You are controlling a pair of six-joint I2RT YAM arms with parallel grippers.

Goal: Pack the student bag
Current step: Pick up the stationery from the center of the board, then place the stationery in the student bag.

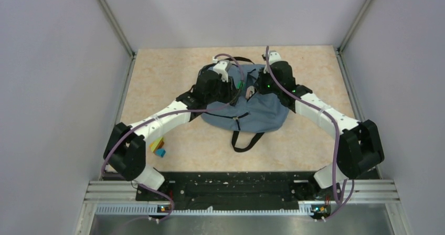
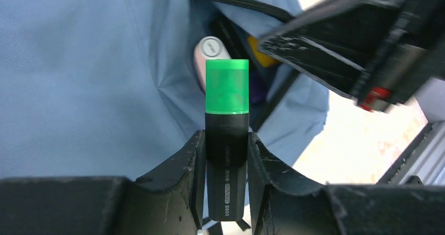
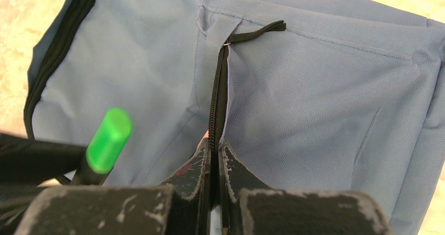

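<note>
If the right gripper [image 3: 216,152] pinching the student bag [image 3: 315,88] at its zipper edge slips, the highlighter [image 2: 226,88] pinched in the left gripper [image 2: 225,139] may snag outside.

Top view looks down from high and behind — wrist views, close-up, share the student bag [image 1: 267,114] and green highlighter [image 2: 226,125].

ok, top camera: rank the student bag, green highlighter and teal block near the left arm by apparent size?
1. student bag: by far the largest.
2-3. teal block and highlighter: both look tiny. Only the highlighter's green cap shows past the arm, so I can't rank these two.
</note>
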